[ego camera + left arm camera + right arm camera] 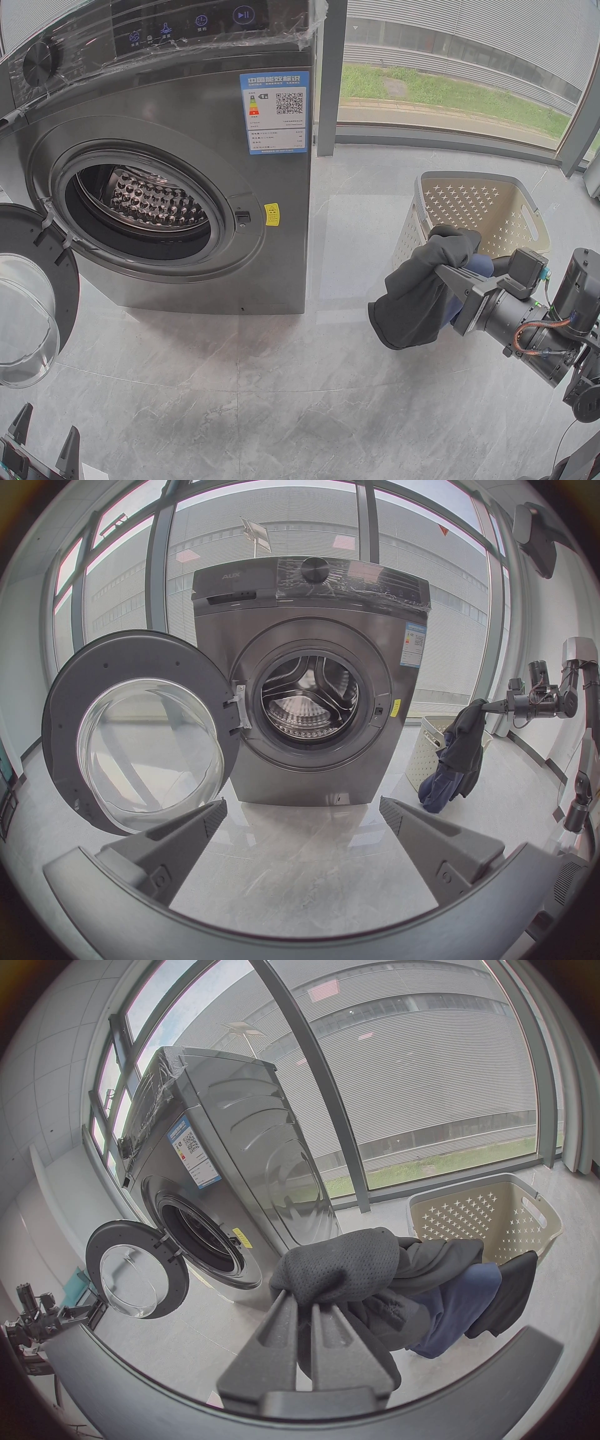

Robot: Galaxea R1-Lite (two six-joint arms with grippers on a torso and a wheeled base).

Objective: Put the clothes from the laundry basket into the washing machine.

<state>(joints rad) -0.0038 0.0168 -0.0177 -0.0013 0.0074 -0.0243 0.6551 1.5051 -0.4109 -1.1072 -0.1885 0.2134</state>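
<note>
My right gripper (445, 274) is shut on a bundle of dark grey and blue clothes (420, 294), held in the air just in front of the beige laundry basket (531, 215). From the right wrist, the clothes (387, 1279) drape over the closed fingers (281, 1335). The grey washing machine (181, 156) stands to the left with its round door (28, 294) swung open and the drum (150, 200) exposed. My left gripper (300, 842) is open, low and facing the drum (309, 695), with nothing between its fingers. The left fingertips (69, 447) show at the bottom left of the head view.
Grey tiled floor (281, 387) lies bare between the machine and the basket. A large window (462, 69) and its frame run behind the basket. The open door juts out to the machine's left.
</note>
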